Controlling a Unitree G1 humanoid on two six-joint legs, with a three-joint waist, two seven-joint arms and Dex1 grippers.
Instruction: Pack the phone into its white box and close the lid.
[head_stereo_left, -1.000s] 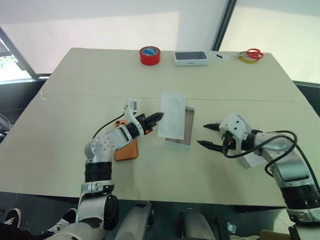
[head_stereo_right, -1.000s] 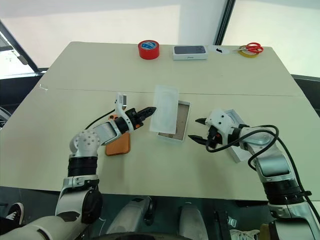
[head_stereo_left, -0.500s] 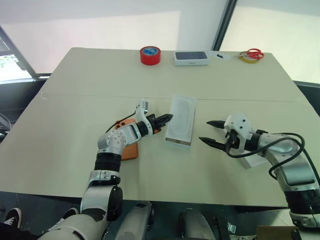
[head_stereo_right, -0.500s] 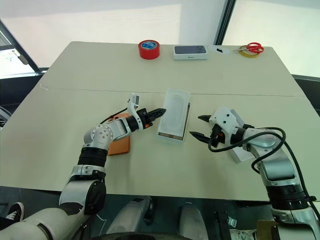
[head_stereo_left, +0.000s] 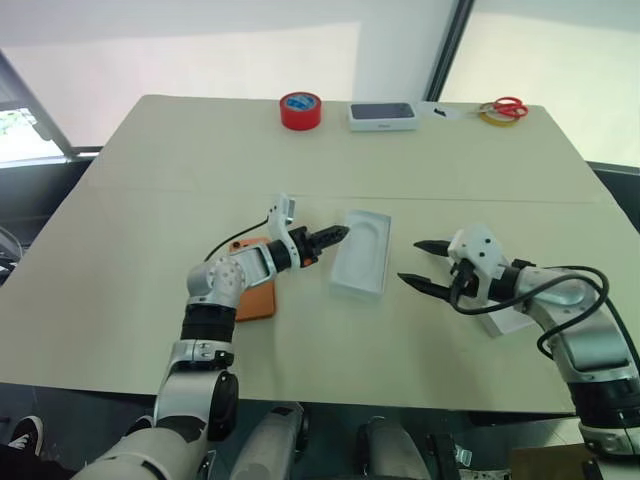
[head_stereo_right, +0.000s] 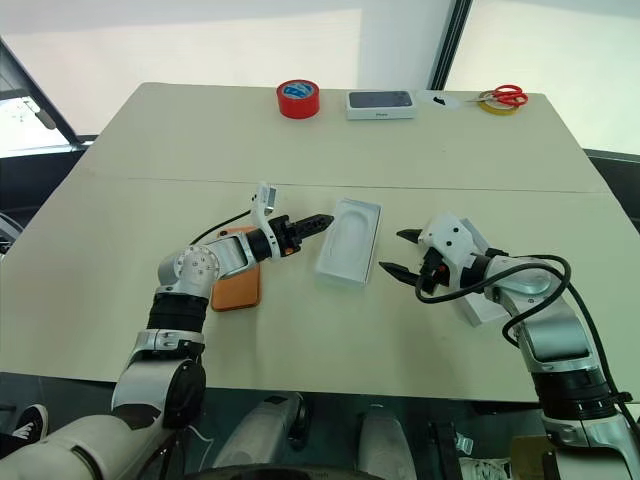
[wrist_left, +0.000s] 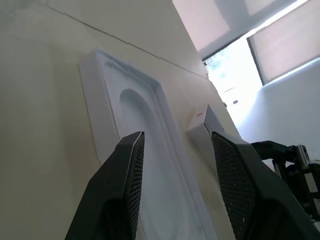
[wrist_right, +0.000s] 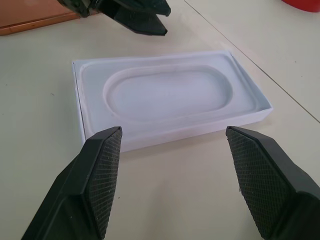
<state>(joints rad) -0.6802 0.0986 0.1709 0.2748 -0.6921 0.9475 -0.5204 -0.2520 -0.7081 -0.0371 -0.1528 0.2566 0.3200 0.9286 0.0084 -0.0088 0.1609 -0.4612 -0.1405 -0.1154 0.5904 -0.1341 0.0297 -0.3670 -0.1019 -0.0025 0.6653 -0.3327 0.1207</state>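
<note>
Squarely between the two arms, the white box (head_stereo_right: 348, 243) lies on the surface (head_stereo_right: 140, 150), its long axis running away from the robot. A thin white moulded insert (wrist_right: 167, 97) with a rounded recess sits in it and covers its floor.

The left tool (head_stereo_right: 318, 220) hovers just beside the box's left edge, jaws parted and holding nothing, as the left wrist view confirms. The right tool (head_stereo_right: 400, 253) waits near the box's right side, spread wide and empty.

The phone (head_stereo_right: 238, 287) lies flat, camera side up, under the left forearm, nearer the left arm. The lid (head_stereo_right: 483, 302) rests behind the right tool.

Judging by this, the insert probably stays in the box.
</note>
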